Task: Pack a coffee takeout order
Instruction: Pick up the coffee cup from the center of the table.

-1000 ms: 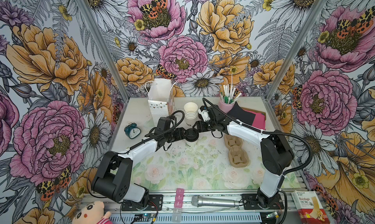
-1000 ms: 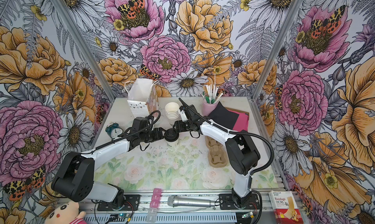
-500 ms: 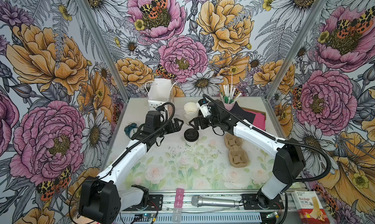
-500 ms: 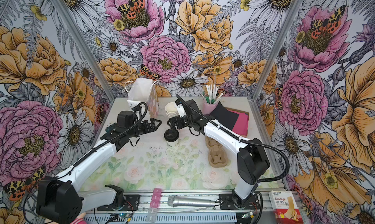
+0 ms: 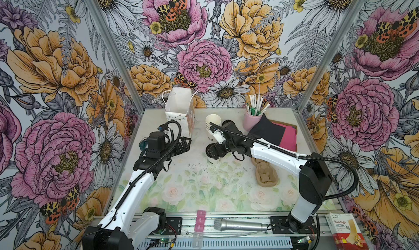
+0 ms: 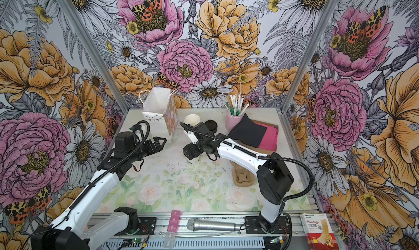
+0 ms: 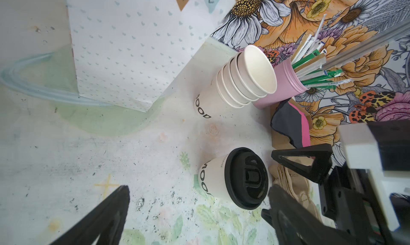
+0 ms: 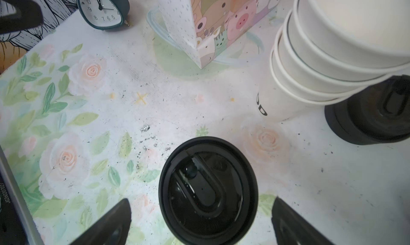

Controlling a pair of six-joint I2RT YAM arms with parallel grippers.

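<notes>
Right wrist view looks straight down on the black lid [image 8: 208, 188], which sits on the white cup [image 7: 214, 177] in the middle of the table [image 5: 195, 183]. The right gripper [image 8: 200, 207] hangs just above it with its jaws wide apart, one on each side of the lid, and it holds nothing. The left gripper [image 5: 184, 144] is off to the left, near the paper bag [image 5: 179, 110], and its jaws are wide apart and empty too. So I think the lid step is done and the cup is ready to be packed. The black napkin [image 5: 266, 129] lies at the far right, partly over the pink napkin [image 5: 289, 137], not packed yet. Next, I think one gripper must go down low, squeeze the cup on its sides below the lid, gently so it does not crush, and lift it straight up and into the bag at the far left. The black napkin would go in after.
</notes>
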